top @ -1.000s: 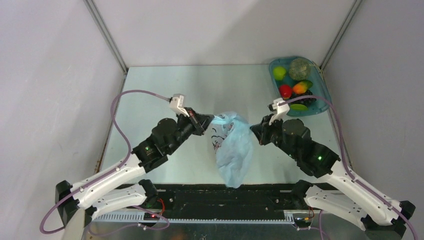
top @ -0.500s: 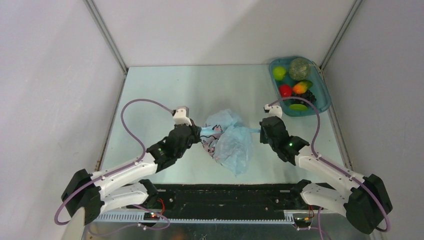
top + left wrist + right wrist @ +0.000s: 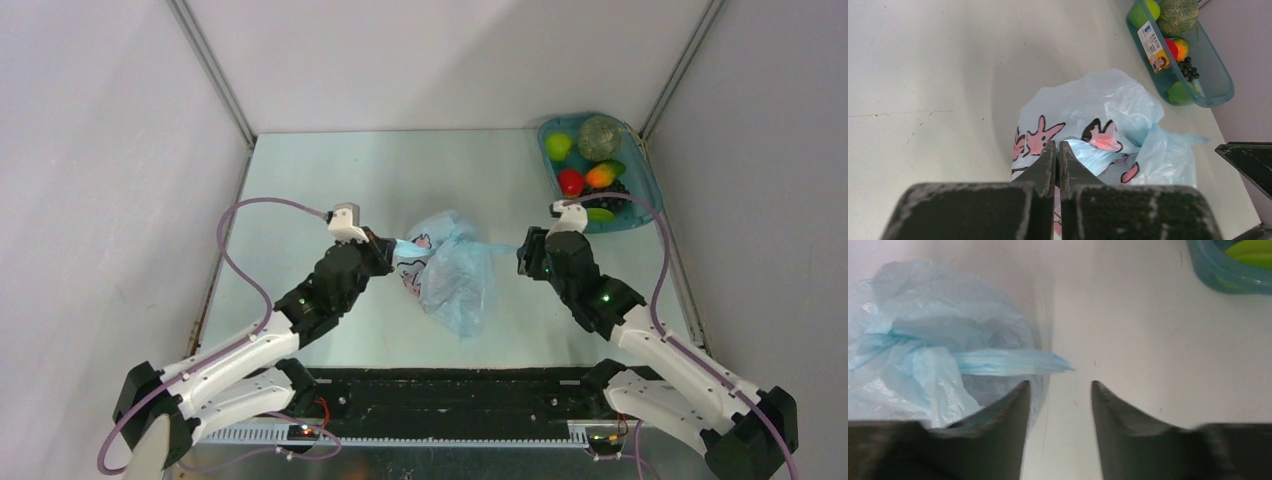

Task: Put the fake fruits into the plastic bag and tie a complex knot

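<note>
Light-blue film, thin and crinkled, is what my left gripper (image 3: 1058, 145) is pinched on. Its two dark fingers are pressed together, with a flat handle strip (image 3: 405, 246) of the plastic bag (image 3: 455, 280) caught at their tips. The bulk of the bag lies just beyond those tips, a puffed, wrinkled heap on the pale table (image 3: 330, 180). It is printed with pink shapes outlined in black. Whether anything is inside it I cannot tell.

My right gripper (image 3: 1060, 386) has its jaws apart with nothing between them. The bag sits ahead and to the left of that gap. Its second strip (image 3: 1013, 361), bunched into a narrow ribbon, runs across the front of my left-hand finger. The strip's pointed tip ends just ahead of the gap and touches neither finger.

Well beyond the right jaws and off to their right, the fake fruits lie in a translucent teal oval tray (image 3: 646, 190). They are glossy and rounded:
- a lime-green ball (image 3: 559, 146)
- a rough netted melon (image 3: 600, 137)
- a red fruit (image 3: 571, 182)
- an orange-yellow fruit (image 3: 601, 176)
- a dark grape bunch (image 3: 616, 193)
- a flat green piece (image 3: 598, 213) at the near end
</note>
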### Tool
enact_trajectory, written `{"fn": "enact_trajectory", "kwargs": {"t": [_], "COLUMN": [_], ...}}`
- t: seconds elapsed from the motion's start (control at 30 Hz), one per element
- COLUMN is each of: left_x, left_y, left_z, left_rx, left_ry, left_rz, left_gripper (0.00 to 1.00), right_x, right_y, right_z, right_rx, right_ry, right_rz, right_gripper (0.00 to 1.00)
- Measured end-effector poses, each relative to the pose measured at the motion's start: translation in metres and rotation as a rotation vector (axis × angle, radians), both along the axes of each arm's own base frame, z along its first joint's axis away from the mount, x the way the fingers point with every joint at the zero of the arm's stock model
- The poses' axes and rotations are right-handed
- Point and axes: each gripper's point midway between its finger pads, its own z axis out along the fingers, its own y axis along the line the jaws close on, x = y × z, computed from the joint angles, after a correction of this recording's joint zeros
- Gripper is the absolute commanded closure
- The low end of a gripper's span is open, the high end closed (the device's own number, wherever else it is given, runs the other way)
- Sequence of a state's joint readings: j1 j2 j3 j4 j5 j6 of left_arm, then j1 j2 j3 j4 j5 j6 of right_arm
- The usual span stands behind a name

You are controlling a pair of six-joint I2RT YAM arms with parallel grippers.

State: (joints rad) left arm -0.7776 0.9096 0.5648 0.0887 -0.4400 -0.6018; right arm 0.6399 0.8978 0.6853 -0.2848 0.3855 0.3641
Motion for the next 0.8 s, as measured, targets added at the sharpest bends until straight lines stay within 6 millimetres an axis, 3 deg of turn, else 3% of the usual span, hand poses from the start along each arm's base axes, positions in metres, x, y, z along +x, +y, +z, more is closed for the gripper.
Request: {"fn": "enact_trajectory", "kwargs": {"t": [0.13, 0.3, 0.4, 0.67, 0.73, 0.8], "left_x": [0.000, -0.004, -0.006, -0.007, -0.007, -0.008], "left_y": [-0.006, -0.014, -0.014, -0.017, -0.017, -0.016], "left_z": [0.003, -0.007, -0.013, -0.010, -0.010, -0.013], "left_rx": [-0.036, -0.061, -0.061, -0.072, -0.077, -0.075], "left_ry": [-0.001, 0.017, 0.029, 0.022, 0.015, 0.016], "left_rz": [-0.028, -0.062, -0.069, -0.084, -0.085, -0.086], "left_gripper": [1.00, 1.00, 1.00, 1.00, 1.00, 1.00], "right_x": [-0.014, -0.029, -0.030, -0.005, 0.004, 0.015], "right_y": [-0.003, 0.018, 0.031, 0.050, 0.053, 0.054], "right_z": [0.004, 0.023, 0.017, -0.017, -0.020, -0.023], "right_rx": [0.148, 0.443, 0.564, 0.676, 0.691, 0.704], "right_ry": [0.048, 0.070, 0.108, 0.207, 0.202, 0.191], "right_rz": [-0.078, -0.108, -0.130, -0.215, -0.227, -0.244], "right_gripper": [0.27, 0.22, 0.22, 0.25, 0.31, 0.42]}}
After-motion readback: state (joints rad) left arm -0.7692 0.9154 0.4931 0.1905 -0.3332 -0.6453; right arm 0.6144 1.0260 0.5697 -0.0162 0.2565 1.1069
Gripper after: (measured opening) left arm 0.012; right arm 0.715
